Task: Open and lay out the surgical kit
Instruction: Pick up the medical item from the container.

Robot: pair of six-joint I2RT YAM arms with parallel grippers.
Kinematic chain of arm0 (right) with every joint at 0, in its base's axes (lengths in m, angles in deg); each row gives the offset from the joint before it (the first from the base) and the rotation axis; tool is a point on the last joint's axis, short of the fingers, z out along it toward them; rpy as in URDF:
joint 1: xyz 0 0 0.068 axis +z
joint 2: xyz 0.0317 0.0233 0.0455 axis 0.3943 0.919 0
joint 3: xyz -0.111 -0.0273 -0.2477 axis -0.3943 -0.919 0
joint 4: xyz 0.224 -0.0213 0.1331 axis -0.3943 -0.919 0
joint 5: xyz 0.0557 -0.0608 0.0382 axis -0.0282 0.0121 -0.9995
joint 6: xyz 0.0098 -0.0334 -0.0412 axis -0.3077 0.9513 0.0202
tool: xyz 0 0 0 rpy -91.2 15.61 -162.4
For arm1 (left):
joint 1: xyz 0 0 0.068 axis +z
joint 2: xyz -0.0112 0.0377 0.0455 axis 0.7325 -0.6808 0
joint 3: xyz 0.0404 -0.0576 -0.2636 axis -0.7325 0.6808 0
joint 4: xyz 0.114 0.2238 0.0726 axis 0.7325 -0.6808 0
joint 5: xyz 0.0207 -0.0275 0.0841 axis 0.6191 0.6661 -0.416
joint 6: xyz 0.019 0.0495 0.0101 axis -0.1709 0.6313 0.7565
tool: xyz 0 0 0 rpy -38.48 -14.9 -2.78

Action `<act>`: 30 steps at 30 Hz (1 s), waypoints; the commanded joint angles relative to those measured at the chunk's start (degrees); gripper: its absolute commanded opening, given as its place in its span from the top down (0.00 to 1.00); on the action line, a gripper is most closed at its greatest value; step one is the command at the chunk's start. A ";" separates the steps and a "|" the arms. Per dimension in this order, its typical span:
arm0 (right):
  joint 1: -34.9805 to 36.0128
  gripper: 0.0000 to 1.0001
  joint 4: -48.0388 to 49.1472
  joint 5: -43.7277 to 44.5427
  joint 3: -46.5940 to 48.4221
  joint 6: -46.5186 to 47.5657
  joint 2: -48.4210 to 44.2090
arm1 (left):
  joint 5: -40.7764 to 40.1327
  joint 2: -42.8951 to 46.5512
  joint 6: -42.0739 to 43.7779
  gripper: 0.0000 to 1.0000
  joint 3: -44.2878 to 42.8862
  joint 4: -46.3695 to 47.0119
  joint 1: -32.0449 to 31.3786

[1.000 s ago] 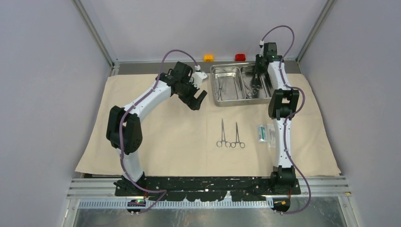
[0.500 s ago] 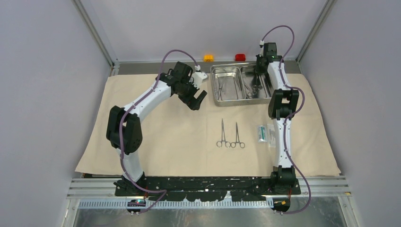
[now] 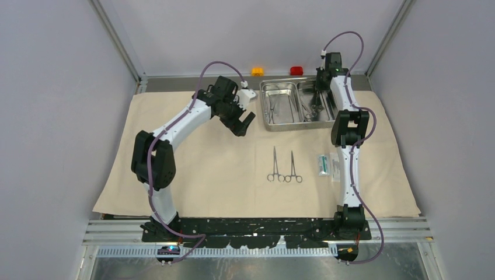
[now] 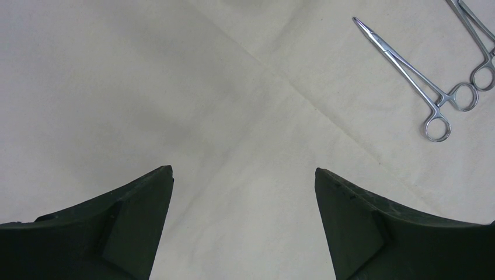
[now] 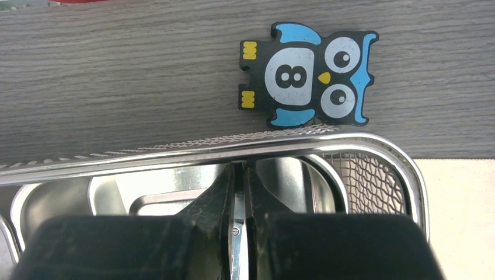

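Reaching into the 3 o'clock compartment of the steel tray (image 3: 262, 105) with the right gripper (image 5: 239, 169), pinched together on a thin steel instrument (image 5: 236, 233). Hovering the left gripper (image 4: 244, 170) above the beige cloth (image 3: 204, 175) at the tray's 9 o'clock, spread wide. Tray up at the cloth's 12 o'clock. Two clamps (image 3: 274, 164) side by side mid-cloth, packets (image 3: 323, 165) at their 3 o'clock. Just past the tray rim at 12, an owl gadget (image 5: 306, 74).

There is one beige cloth (image 3: 204, 169), one steel tray (image 3: 262, 105) with two compartments, two laid-out ring-handled clamps (image 3: 274, 166) and two small packets (image 3: 323, 165). Also one orange block (image 3: 257, 71), one red block (image 3: 296, 70) and one owl-shaped gadget (image 5: 306, 73); the steel instruments (image 3: 273, 109) in the tray cannot be counted.
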 commanded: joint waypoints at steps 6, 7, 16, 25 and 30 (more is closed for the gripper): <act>0.22 1.00 -0.91 -0.89 0.78 -1.80 -8.95 | 1.52 -1.10 -0.84 0.06 -4.88 0.11 -0.34; 0.22 1.00 -0.91 -1.03 0.74 -1.78 -9.32 | 1.62 -1.34 -0.92 0.06 -5.14 0.15 -0.42; 0.26 1.00 -1.26 -1.86 0.13 -1.52 -11.30 | 2.51 -2.91 -1.59 0.06 -7.61 -0.06 -0.58; 0.65 1.00 -1.57 -3.79 -2.51 -2.40 -14.95 | 4.35 -4.50 -3.59 0.06 -10.36 -0.40 -0.67; 0.80 1.00 -1.27 -4.78 -7.39 -3.14 -20.13 | 5.43 -5.19 -5.40 0.06 -11.80 -0.30 -0.69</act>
